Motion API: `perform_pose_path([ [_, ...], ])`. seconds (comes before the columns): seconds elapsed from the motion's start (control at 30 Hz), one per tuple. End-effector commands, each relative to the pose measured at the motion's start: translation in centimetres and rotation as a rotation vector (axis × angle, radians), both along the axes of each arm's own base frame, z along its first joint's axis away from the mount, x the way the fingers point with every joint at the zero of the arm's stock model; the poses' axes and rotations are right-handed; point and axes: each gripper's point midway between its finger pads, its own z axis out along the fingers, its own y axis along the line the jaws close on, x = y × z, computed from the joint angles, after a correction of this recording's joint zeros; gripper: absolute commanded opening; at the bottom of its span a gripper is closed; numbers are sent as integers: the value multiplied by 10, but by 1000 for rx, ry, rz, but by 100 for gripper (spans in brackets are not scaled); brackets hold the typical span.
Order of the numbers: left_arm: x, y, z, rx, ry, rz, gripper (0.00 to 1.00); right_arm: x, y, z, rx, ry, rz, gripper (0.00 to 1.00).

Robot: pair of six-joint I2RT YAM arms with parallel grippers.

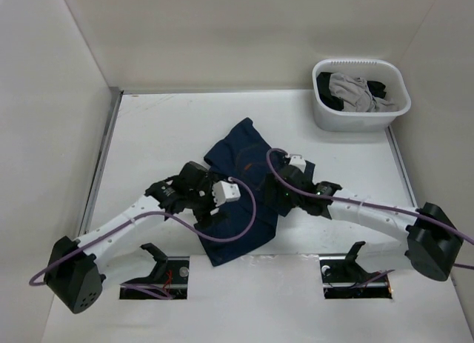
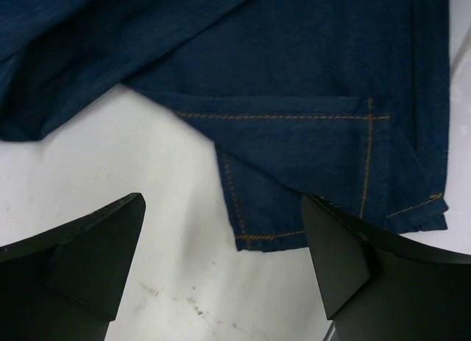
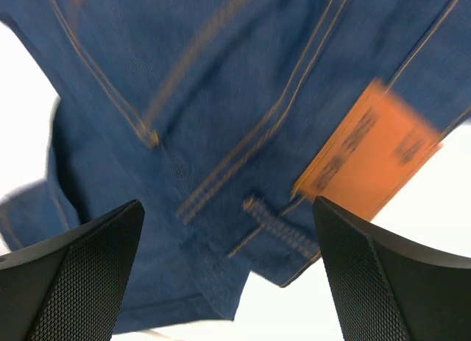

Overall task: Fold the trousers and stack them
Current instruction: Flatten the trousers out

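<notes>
The dark navy jeans (image 1: pixel 241 187) lie folded in a bundle in the middle of the white table. My left gripper (image 1: pixel 209 196) is open over their left edge; in the left wrist view (image 2: pixel 221 267) a hem corner with orange stitching (image 2: pixel 272 234) lies between the fingers on the table. My right gripper (image 1: pixel 285 181) is open above the right side of the jeans. The right wrist view (image 3: pixel 228 275) shows the waistband with a belt loop (image 3: pixel 283 227) and the tan patch (image 3: pixel 372 153) beyond the tip of the right-hand finger.
A white laundry basket (image 1: pixel 361 115) at the back right holds a light grey garment (image 1: pixel 354 89) and a black garment (image 1: pixel 379 86). White walls enclose the table on three sides. Two openings with stands sit at the near edge (image 1: pixel 154 278).
</notes>
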Motion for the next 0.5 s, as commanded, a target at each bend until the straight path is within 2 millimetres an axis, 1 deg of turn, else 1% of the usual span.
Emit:
perform_pose_path([
  [0.0,-2,-33,11,-73,-26,-80,90,-8,3,-14,12,26,-68,100],
  [0.07,-18,-41,1,-62,21,-122,91,-13,-2,-25,-12,38,-94,100],
  [0.17,-40,-46,-22,-51,111,-142,93,-18,-12,-44,-36,73,-151,100],
  [0.23,-42,-47,-29,-41,137,-133,94,-16,-14,-50,-38,67,-177,100],
  [0.3,-42,-46,-35,-18,155,-133,92,-11,-10,-51,-28,50,-177,100],
  [0.33,-44,-47,-39,-4,169,-140,90,-9,-8,-52,-22,46,-172,96],
  [0.37,-46,-49,-42,8,182,-150,87,-6,-5,-52,-15,42,-173,90],
  [0.4,-49,-52,-45,22,194,-165,79,-4,-5,-51,-13,36,-176,81],
  [0.47,-50,-56,-51,40,185,-187,52,2,-4,-43,2,6,-189,62],
])
